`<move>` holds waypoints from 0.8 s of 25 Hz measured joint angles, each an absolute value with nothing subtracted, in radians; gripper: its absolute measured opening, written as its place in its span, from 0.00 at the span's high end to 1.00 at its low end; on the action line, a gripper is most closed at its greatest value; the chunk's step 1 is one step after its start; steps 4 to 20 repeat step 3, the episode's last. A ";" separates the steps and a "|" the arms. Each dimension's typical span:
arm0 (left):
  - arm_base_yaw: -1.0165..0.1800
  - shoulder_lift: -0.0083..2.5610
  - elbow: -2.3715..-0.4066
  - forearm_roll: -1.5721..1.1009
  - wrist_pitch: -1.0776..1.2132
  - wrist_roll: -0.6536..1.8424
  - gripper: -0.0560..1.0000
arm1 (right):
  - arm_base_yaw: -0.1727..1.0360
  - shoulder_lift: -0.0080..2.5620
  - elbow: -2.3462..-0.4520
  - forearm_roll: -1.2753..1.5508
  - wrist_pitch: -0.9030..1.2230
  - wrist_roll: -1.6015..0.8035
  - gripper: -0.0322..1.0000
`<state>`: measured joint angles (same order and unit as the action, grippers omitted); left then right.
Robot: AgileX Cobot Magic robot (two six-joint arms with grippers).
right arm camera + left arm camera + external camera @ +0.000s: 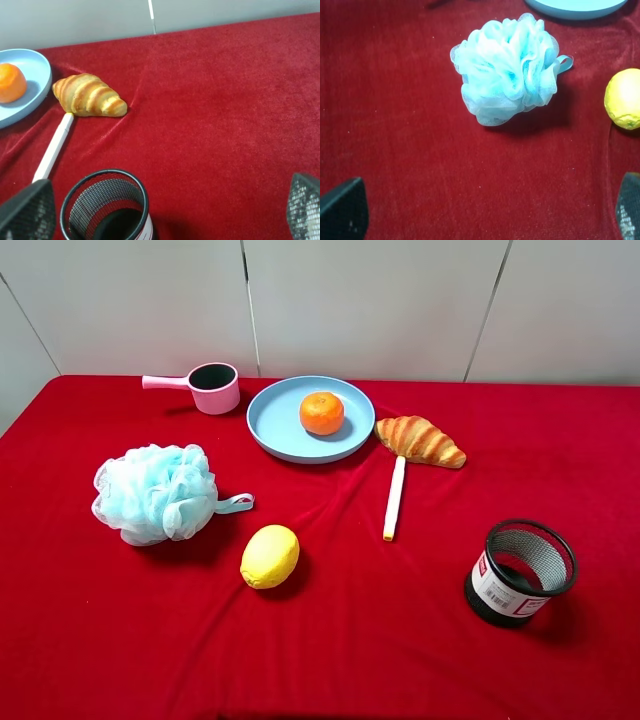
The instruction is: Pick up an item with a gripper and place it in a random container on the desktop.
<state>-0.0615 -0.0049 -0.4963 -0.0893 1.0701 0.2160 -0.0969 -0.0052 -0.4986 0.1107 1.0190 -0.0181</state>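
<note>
Neither arm appears in the high view; only the wrist cameras show the grippers. The left gripper (485, 212) has its fingertips far apart at the frame's two lower corners, holding nothing, with red cloth (410, 130) between them. The right gripper (165, 210) is equally wide, its mesh-textured tips flanking the black mesh cup (106, 207), empty.

From the high view, going near to far: the mesh cup (520, 573) stands at four o'clock, wearing a white label with red print too small to read. The lemon (269, 556) lies near the centre, toward seven o'clock. The pale blue bath pouf (155, 492) sits at nine o'clock; the left wrist view shows its ribbon loop and netting in finer detail. A white stick (394, 498) runs up to touch the croissant (420, 441). Farther on, the orange (322, 413) rests inside the light-blue plate (272, 430) at twelve o'clock, with a pink handled cup (213, 388) just beside it at eleven. Grey wall panels (360, 300) stand behind the red velvety tablecloth.
</note>
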 joint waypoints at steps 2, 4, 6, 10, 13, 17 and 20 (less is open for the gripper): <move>-0.061 -0.005 -0.496 -0.089 1.070 0.216 0.01 | -0.097 -0.005 -0.499 0.111 1.019 -0.018 0.30; -0.061 -0.005 -0.496 -0.089 1.070 0.216 0.01 | -0.097 -0.005 -0.499 0.111 1.019 -0.018 0.30; -0.061 -0.005 -0.496 -0.089 1.070 0.216 0.01 | -0.097 -0.005 -0.499 0.111 1.019 -0.018 0.30; -0.061 -0.005 -0.496 -0.089 1.070 0.216 0.01 | -0.097 -0.005 -0.499 0.111 1.019 -0.018 0.30; -0.061 -0.005 -0.496 -0.089 1.070 0.216 0.01 | -0.097 -0.005 -0.499 0.111 1.019 -0.018 0.30; -0.061 -0.005 -0.496 -0.089 1.070 0.216 0.01 | -0.097 -0.005 -0.499 0.111 1.019 -0.018 0.30; -0.061 -0.005 -0.496 -0.089 1.070 0.216 0.01 | -0.097 -0.005 -0.499 0.111 1.019 -0.018 0.30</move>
